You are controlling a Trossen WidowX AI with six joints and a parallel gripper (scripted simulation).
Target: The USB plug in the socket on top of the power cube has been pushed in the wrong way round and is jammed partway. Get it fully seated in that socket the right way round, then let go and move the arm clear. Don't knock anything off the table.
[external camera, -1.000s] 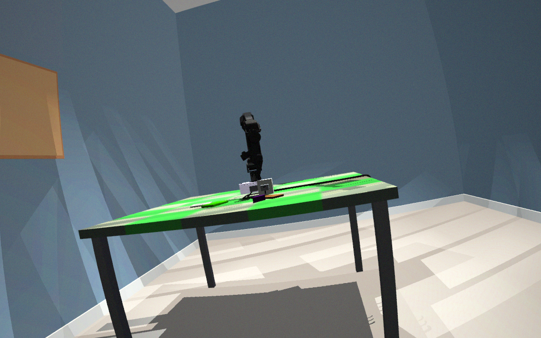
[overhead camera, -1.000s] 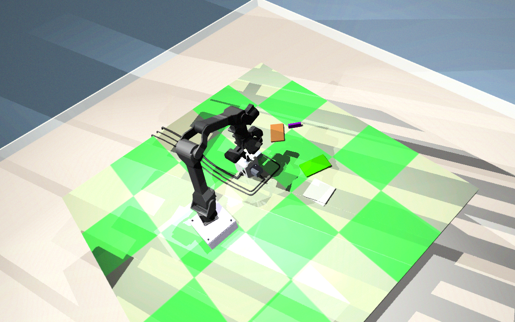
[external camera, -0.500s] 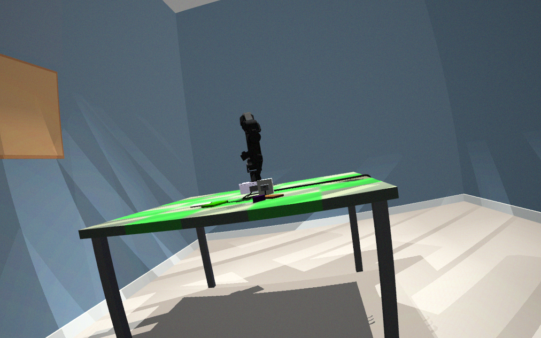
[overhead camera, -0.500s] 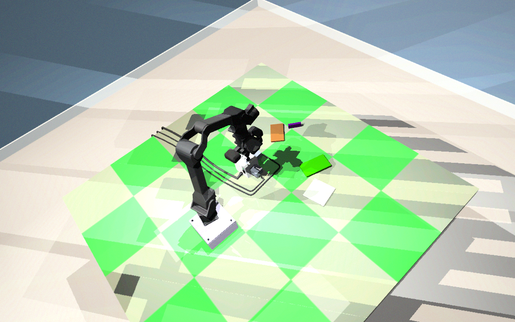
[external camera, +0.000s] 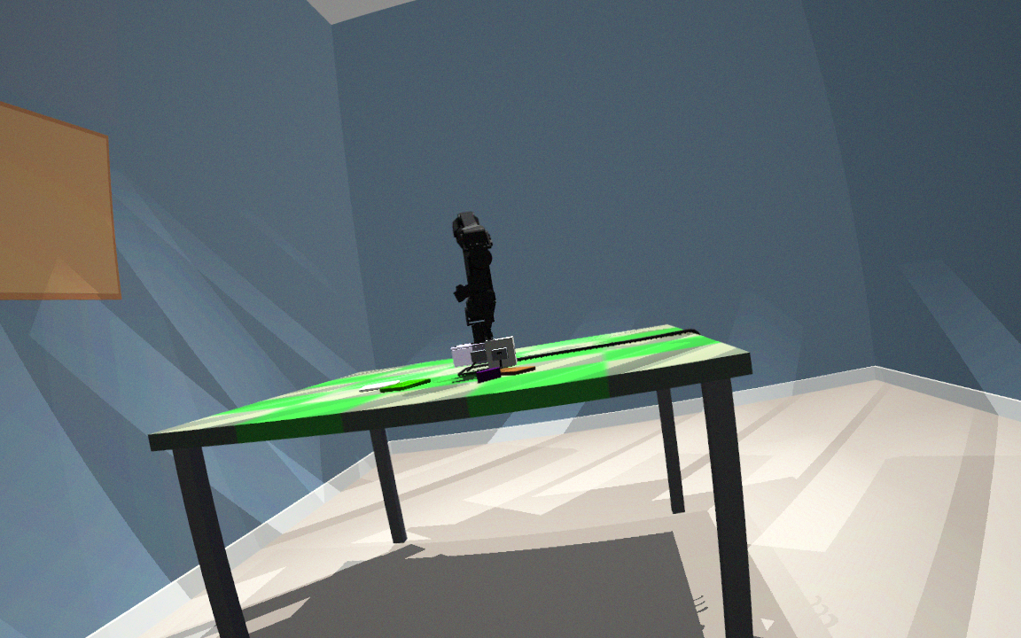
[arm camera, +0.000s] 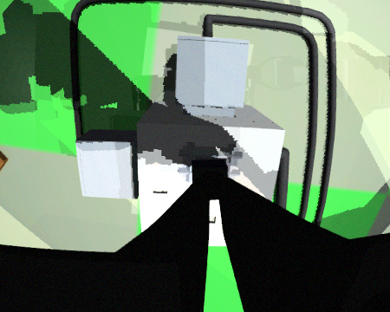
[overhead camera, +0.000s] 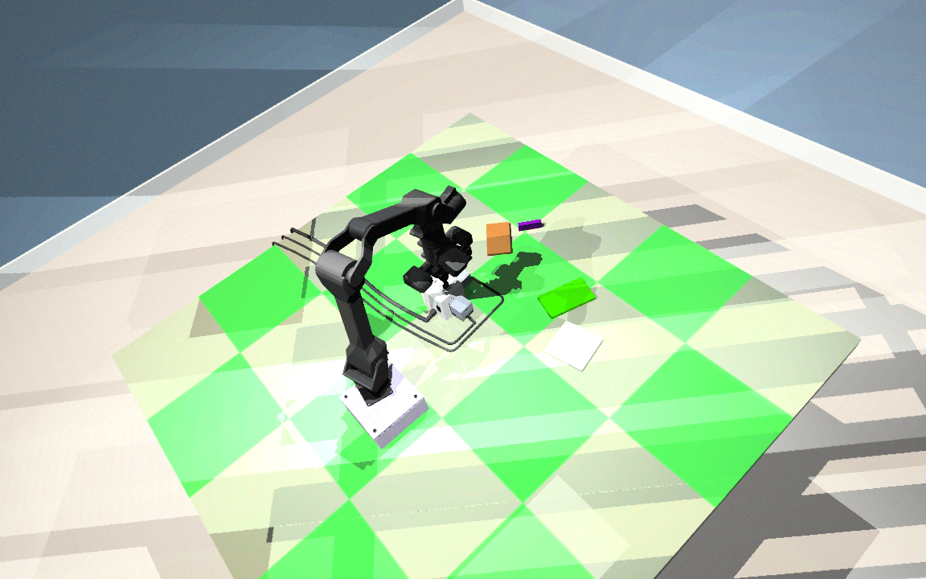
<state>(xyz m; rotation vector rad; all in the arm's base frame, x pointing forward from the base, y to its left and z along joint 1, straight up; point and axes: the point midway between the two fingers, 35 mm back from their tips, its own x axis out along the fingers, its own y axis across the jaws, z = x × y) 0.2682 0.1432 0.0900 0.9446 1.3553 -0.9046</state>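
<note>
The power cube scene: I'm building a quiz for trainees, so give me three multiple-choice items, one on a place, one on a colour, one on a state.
1. Where is the claw?
A. directly above the power cube
B. over the white card
C. by the table's edge

2. What colour is the flat block next to the purple stick?
A. blue
B. orange
C. yellow

3. What is the claw's state?
A. wide open
B. shut on nothing
C. shut on the USB plug

Key:
1 A: the claw meets the power cube top.
2 B: the flat block by the purple stick is orange.
3 C: its fingers pinch the USB plug.
</note>
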